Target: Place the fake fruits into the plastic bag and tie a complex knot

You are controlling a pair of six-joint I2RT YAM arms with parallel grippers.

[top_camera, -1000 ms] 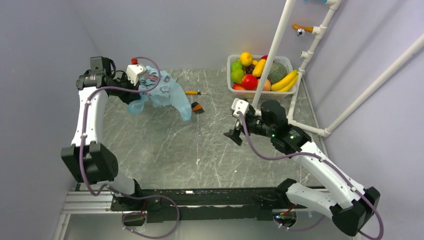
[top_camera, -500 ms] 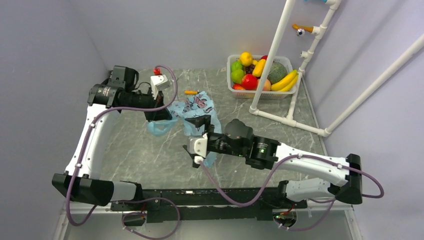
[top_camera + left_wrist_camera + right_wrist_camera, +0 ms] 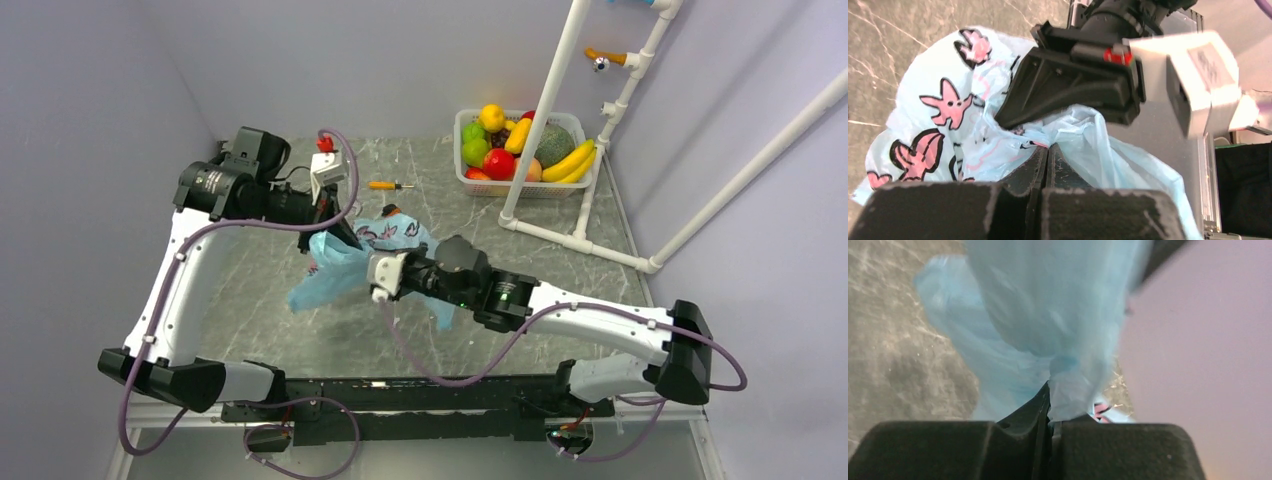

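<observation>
Reaching in from the right, the right gripper [image 3: 1048, 391] has its fingers pressed together on a bunched fold of the light-blue bag [image 3: 395, 235]. The bag is held between the two arms over the middle of the table [image 3: 300, 330]. Just beside it, the left gripper [image 3: 1047, 151] is likewise clamped on a gathered part of the plastic, with pink and dark cartoon prints around it. A loose blue tail droops toward the near left. Farther back, an orange-handled screwdriver [image 3: 390, 185] lies on the table. At the far right, the fruits [image 3: 520, 145] sit heaped in a white basket [image 3: 462, 125], well apart from the bag and beside a white pipe frame [image 3: 545, 110].
</observation>
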